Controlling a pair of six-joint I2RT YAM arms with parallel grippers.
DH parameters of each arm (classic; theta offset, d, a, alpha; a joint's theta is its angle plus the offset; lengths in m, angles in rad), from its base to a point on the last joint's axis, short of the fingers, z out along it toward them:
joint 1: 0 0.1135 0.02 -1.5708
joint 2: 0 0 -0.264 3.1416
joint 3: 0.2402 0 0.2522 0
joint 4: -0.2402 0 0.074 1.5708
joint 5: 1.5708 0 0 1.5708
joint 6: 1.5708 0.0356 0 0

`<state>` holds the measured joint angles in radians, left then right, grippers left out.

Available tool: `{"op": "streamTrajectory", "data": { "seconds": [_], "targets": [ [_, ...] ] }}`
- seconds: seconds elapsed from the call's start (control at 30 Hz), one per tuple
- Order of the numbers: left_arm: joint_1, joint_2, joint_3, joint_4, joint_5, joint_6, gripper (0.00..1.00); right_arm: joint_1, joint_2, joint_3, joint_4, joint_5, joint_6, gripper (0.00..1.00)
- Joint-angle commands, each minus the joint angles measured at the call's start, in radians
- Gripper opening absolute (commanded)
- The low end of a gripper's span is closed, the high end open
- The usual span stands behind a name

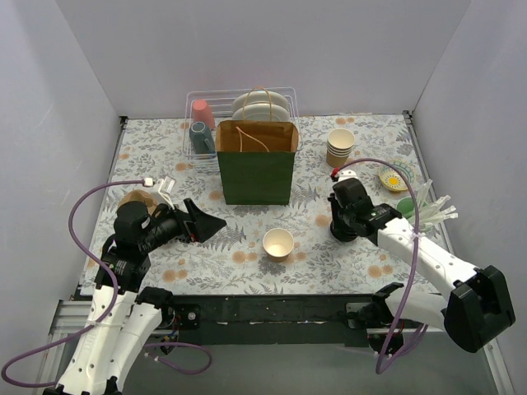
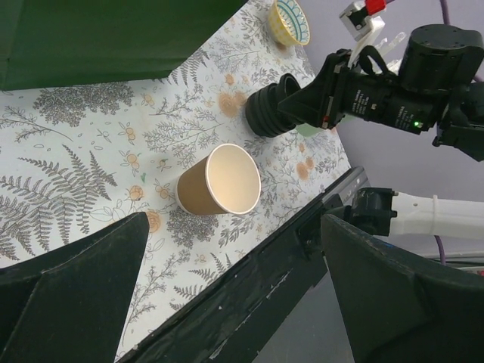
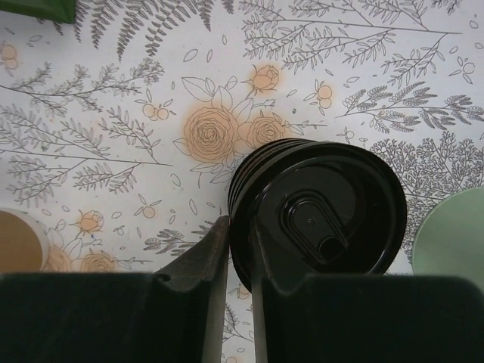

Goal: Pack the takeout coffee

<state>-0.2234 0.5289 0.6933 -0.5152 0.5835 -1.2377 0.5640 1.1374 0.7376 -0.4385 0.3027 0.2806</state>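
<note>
No lidded coffee cup shows. A lidless brown kraft cup (image 1: 278,243) stands upright near the table's front middle; it also shows in the left wrist view (image 2: 219,181) and at the right wrist view's left edge (image 3: 15,242). A stack of black lids (image 2: 266,112) sits to its right. My right gripper (image 1: 339,224) is down on that stack, its jaws (image 3: 240,231) pinching the rim of the top black lid (image 3: 333,204), one finger outside and one on top. My left gripper (image 1: 206,220) is wide open and empty (image 2: 234,302), left of the cup.
A green paper bag (image 1: 257,169) stands open behind the cup. A wire rack (image 1: 198,152) with plates and mugs is behind it. A stack of tan cups (image 1: 340,146), a yellow bowl (image 1: 394,178) and a green dish (image 1: 405,206) are at the right.
</note>
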Motion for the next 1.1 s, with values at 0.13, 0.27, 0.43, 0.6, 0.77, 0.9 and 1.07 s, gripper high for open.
{"op": "streamTrajectory", "data": {
  "seconds": [0.13, 0.27, 0.43, 0.6, 0.77, 0.9, 1.07],
  "targets": [
    [0.004, 0.026, 0.006, -0.006, -0.036, -0.003, 0.95, -0.003, -0.12, 0.129, -0.025, -0.164, -0.001, 0.2],
    [0.002, 0.04, 0.011, 0.02, 0.013, -0.02, 0.93, -0.004, -0.253, 0.08, 0.136, -0.494, 0.073, 0.18],
    [0.002, 0.056, 0.008, 0.15, 0.122, -0.159, 0.91, -0.003, -0.364, -0.029, 0.557, -0.861, 0.299, 0.17],
    [0.004, 0.037, -0.044, 0.343, 0.225, -0.388, 0.88, -0.003, -0.449, -0.142, 0.909, -0.971, 0.512, 0.16],
    [0.001, 0.022, -0.055, 0.498, 0.21, -0.596, 0.8, 0.008, -0.465, -0.188, 1.197, -1.001, 0.63, 0.15],
    [-0.005, 0.019, -0.087, 0.607, 0.176, -0.73, 0.74, 0.034, -0.485, -0.228, 1.349, -0.973, 0.684, 0.15],
    [-0.053, 0.086, -0.092, 0.673, 0.113, -0.772, 0.7, 0.048, -0.479, -0.268, 1.422, -0.97, 0.718, 0.15]
  ]
}}
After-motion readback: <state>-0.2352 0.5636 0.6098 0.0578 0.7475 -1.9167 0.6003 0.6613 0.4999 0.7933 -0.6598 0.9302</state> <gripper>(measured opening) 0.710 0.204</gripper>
